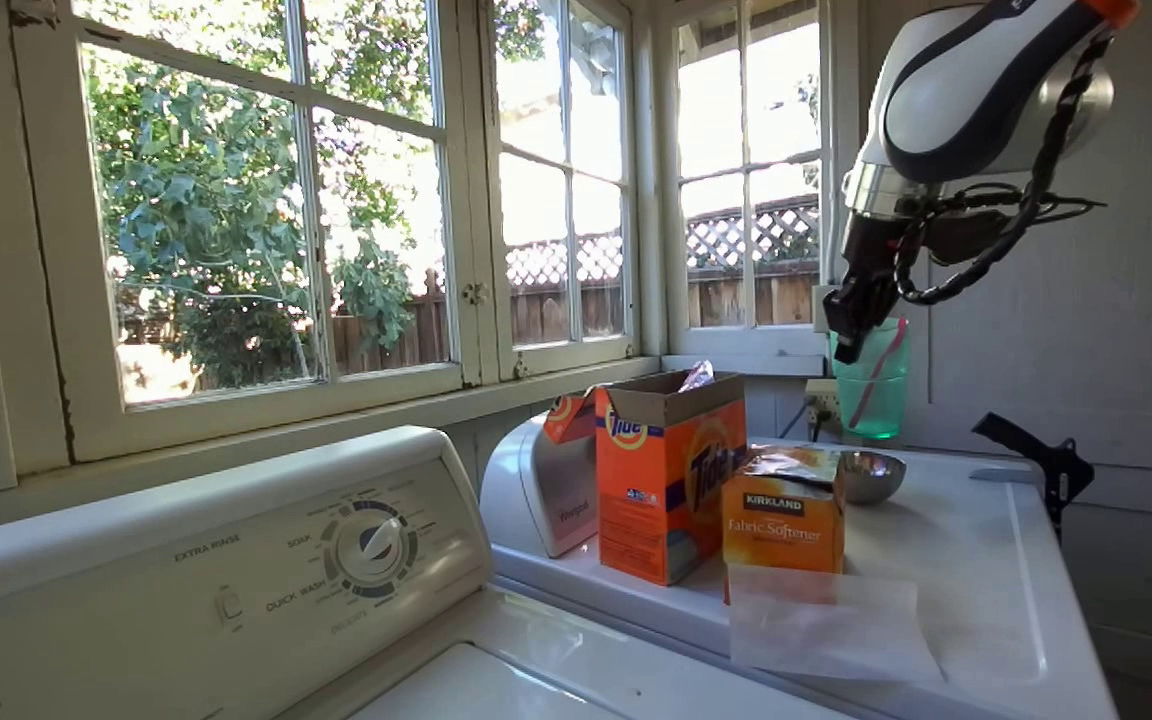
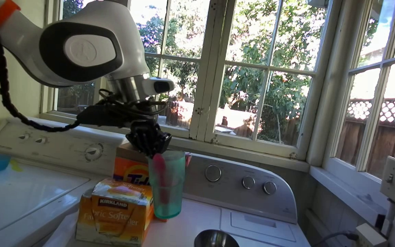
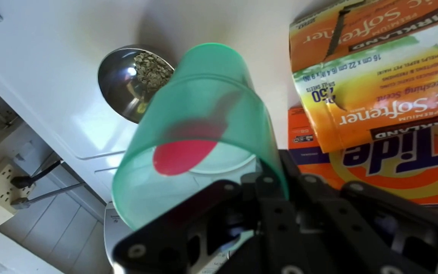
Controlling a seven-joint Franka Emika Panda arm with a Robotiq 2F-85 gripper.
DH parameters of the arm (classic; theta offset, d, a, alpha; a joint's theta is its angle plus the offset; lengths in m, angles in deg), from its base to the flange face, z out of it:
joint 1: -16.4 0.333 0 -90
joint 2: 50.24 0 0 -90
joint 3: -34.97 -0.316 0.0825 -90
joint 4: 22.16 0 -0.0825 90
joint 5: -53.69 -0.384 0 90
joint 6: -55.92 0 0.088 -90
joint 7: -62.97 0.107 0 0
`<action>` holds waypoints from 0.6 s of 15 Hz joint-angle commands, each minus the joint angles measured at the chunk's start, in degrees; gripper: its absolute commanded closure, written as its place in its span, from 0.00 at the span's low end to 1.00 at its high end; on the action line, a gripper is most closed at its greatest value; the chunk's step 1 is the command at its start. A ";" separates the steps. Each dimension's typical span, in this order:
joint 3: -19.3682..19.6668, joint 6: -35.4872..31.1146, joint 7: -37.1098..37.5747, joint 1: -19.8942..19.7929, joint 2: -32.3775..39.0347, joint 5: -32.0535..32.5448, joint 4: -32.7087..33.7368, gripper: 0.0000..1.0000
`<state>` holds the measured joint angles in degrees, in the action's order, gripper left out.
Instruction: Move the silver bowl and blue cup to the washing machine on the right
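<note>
Pinching the cup by its rim, the pincer holds it roughly upright in both exterior views, raised over the counter that forms the top of the washer, a red spoon leaning inside. On that counter, at ten o'clock from the cup in the wrist view, sits the bowl, with pale flakes in it. Seen from the cup there, the Kirkland box is between two and three o'clock and the Tide box between three and four.
</note>
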<state>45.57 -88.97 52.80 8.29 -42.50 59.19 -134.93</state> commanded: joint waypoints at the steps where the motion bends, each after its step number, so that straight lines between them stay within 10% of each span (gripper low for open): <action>1: -1.20 2.70 -1.87 -1.35 3.02 -3.26 1.90 0.98; 9: -0.15 1.83 0.63 -3.51 13.50 -3.18 6.78 0.98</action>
<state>44.88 -86.51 51.04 5.57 -32.00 54.49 -132.28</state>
